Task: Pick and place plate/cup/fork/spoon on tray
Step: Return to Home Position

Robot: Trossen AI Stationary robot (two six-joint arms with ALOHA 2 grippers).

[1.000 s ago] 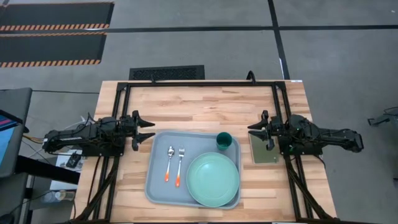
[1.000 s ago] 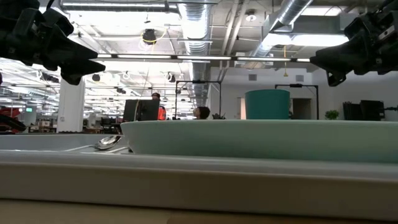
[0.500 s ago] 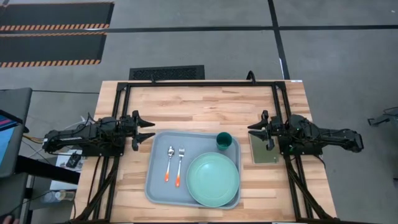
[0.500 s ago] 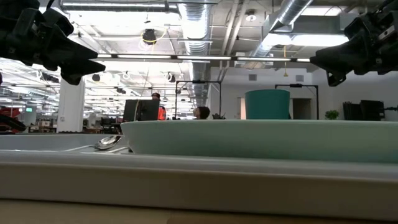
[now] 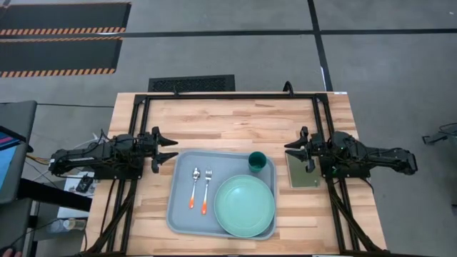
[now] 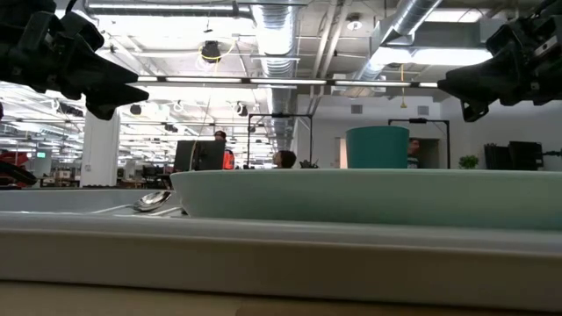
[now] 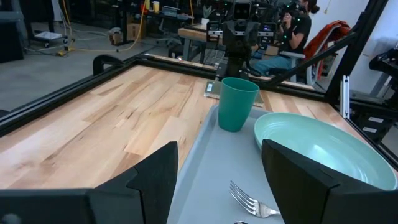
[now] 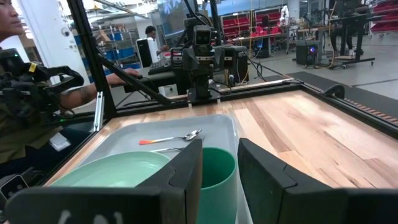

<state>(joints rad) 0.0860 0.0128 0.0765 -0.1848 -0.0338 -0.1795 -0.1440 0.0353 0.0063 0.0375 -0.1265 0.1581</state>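
Observation:
The pale blue-grey tray (image 5: 181, 214) lies in the middle of the table. On it rest the mint-green plate (image 5: 245, 205) at the near right, the teal cup (image 5: 257, 160) upright at the far right corner, and the spoon (image 5: 195, 185) and fork (image 5: 206, 191) side by side at the left, orange handles toward the near edge. My left gripper (image 5: 170, 148) hovers open off the tray's far left corner, pointing level toward the right. My right gripper (image 5: 291, 148) hovers open right of the cup, above the grey-green pad (image 5: 303, 177), pointing left. Both are empty.
A black frame (image 5: 228, 96) runs along the table's far edge and down both sides. Bare wood lies between the tray and the far rail (image 5: 228, 121). In the right wrist view a person's hands (image 8: 37, 87) show beyond the table's left side.

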